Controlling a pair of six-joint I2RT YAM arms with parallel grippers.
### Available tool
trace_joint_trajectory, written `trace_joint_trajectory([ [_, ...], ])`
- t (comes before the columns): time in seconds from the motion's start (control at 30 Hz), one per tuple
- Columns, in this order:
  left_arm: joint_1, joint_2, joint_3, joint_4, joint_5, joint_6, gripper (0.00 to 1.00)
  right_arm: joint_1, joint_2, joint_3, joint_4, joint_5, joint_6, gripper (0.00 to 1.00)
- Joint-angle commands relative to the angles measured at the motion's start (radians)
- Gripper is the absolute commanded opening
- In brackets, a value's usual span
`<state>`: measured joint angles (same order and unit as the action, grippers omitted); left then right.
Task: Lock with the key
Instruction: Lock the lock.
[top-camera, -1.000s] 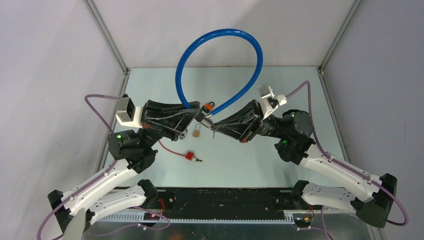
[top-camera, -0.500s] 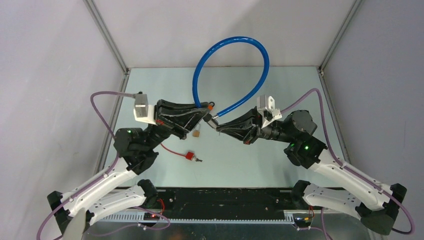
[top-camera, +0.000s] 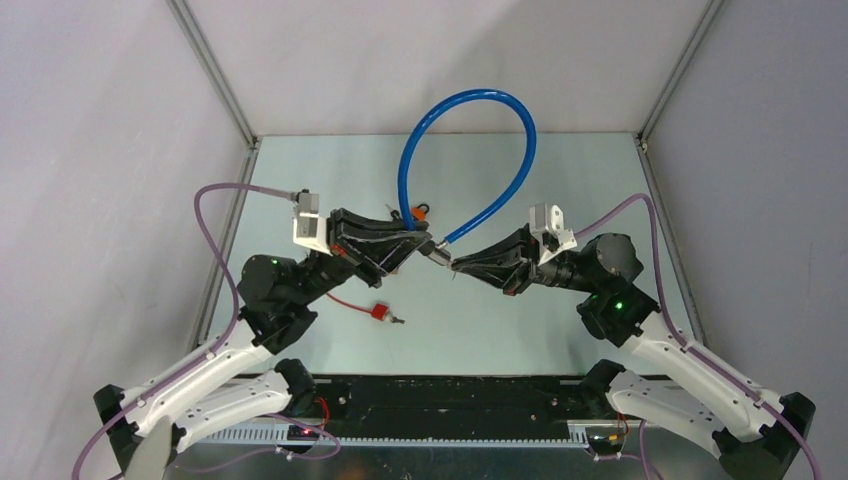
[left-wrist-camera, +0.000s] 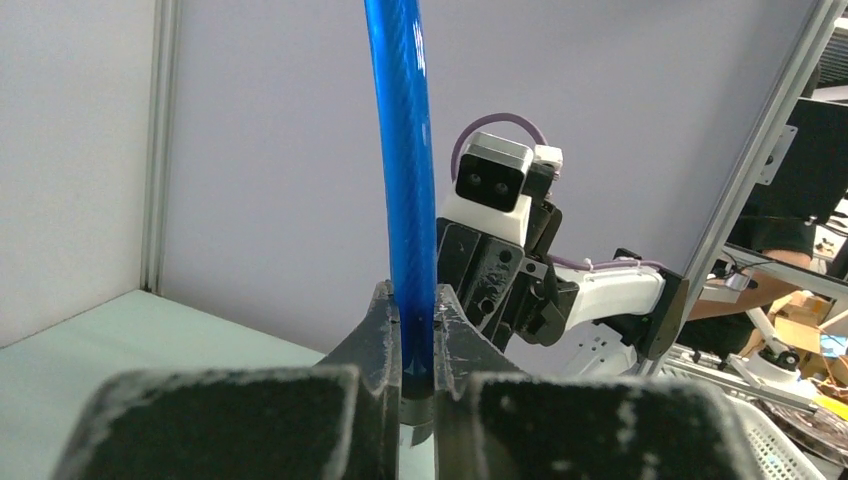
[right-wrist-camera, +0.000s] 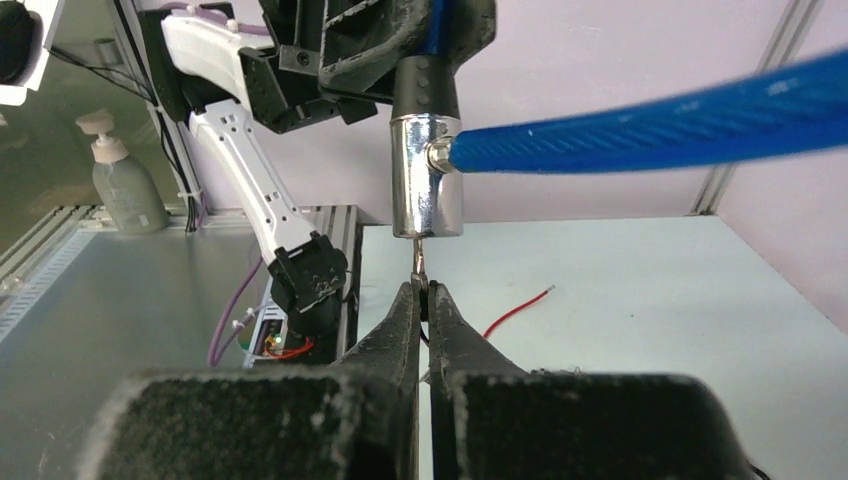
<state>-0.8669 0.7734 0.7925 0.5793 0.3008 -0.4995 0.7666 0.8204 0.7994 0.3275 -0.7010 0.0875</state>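
Observation:
A blue cable lock (top-camera: 470, 100) arches above the table. Its two ends meet in a chrome lock barrel (right-wrist-camera: 425, 175) between the two grippers. My left gripper (top-camera: 420, 240) is shut on the blue cable (left-wrist-camera: 400, 150) just above the barrel, with the cable running up between its fingers (left-wrist-camera: 380, 330). My right gripper (right-wrist-camera: 421, 295) is shut on the key (right-wrist-camera: 419, 262). The key's thin metal shaft points up into the underside of the barrel. In the top view the right gripper (top-camera: 455, 265) meets the barrel (top-camera: 437, 250) from the right.
A red wire with a small red tag (top-camera: 380, 313) lies on the table below the left gripper, and the red wire (right-wrist-camera: 515, 310) also shows in the right wrist view. An orange piece (top-camera: 420, 211) sits behind the left fingertips. A soap bottle (right-wrist-camera: 120, 180) stands off the table.
Both grippers have shifted to the right together, still joined at the barrel. The cable loop has swung right and narrowed. The small brass padlock seen under the grippers earlier no longer shows.

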Motion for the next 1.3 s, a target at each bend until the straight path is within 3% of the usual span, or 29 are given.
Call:
trace_joint_trajectory([
  [0.0,0.019,-0.121,0.06,0.32,-0.107,0.042,0.0,-0.057,-0.002,-0.055,-0.074,-0.026,0.08,0.0],
  [0.23,0.018,-0.109,0.079,0.314,-0.025,0.049,0.0,-0.087,0.045,-0.022,-0.11,-0.317,0.073,0.0],
  [0.33,0.018,-0.113,0.083,0.303,-0.02,0.053,0.0,-0.087,0.045,-0.01,-0.199,-0.205,0.043,0.0],
  [0.47,0.017,-0.106,0.086,0.301,0.015,0.052,0.0,-0.089,0.052,-0.01,-0.148,-0.103,0.105,0.0],
  [0.6,0.017,-0.095,0.091,0.301,0.047,0.051,0.0,-0.077,0.054,-0.009,-0.027,-0.097,0.209,0.47],
  [0.67,0.017,-0.09,0.093,0.301,0.059,0.05,0.0,-0.052,0.046,-0.01,0.032,-0.091,0.241,0.6],
  [0.8,0.017,-0.078,0.091,0.301,0.079,0.039,0.0,0.031,0.017,-0.009,0.138,-0.014,0.222,0.7],
  [1.07,0.018,-0.047,0.088,0.303,0.119,-0.012,0.0,0.121,0.064,0.005,0.411,0.113,0.247,0.77],
  [1.27,0.018,-0.023,0.091,0.319,0.144,-0.045,0.0,0.166,0.131,0.094,0.38,0.098,0.189,0.81],
])
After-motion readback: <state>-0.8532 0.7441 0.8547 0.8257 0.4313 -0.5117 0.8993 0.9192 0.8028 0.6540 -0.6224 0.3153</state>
